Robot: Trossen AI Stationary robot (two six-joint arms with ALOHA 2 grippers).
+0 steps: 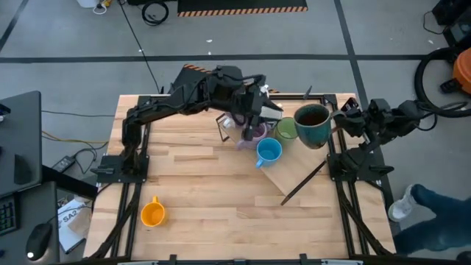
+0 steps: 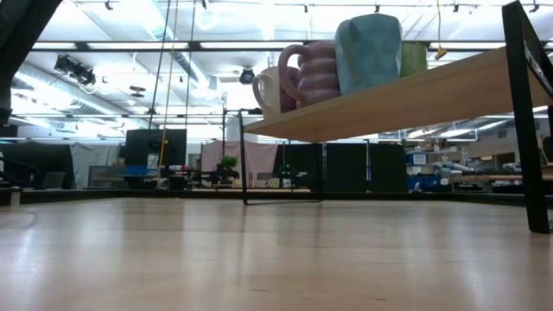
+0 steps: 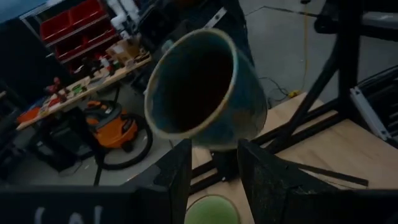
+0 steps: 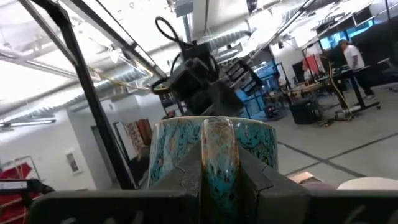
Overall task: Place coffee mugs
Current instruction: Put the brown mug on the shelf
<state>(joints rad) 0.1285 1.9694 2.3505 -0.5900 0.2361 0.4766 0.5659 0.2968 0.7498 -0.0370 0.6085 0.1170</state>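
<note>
A big teal mug with a dark inside [image 1: 313, 125] hangs over the far right of the table, my right gripper [image 1: 335, 122] shut on it. My left gripper [image 1: 274, 112] stands open just left of it. In the left wrist view its two fingers [image 3: 177, 177] sit below the mug's wall [image 3: 245, 106]. A raised wooden shelf [image 2: 406, 91] bears a white mug [image 2: 268, 91], a lavender mug [image 2: 313, 73], a blue mug [image 2: 367, 52] and a green mug [image 2: 413, 59]. An orange mug [image 1: 152, 213] stands on its base on the table, near left. My right gripper pinches the teal mug's handle [image 4: 217, 146] between its two fingers, one on each side of it. The fingers come about level from the table's right side. The mug is lifted clear, roughly upright with its mouth up, above the shelf's far right part.
The shelf's own dark end frame slants along its near end. Black frame posts [image 2: 529, 121] stand around the table. A person [image 1: 434, 217] is beside the near right corner. Bare wood [image 1: 221, 199] spreads over the table's near half.
</note>
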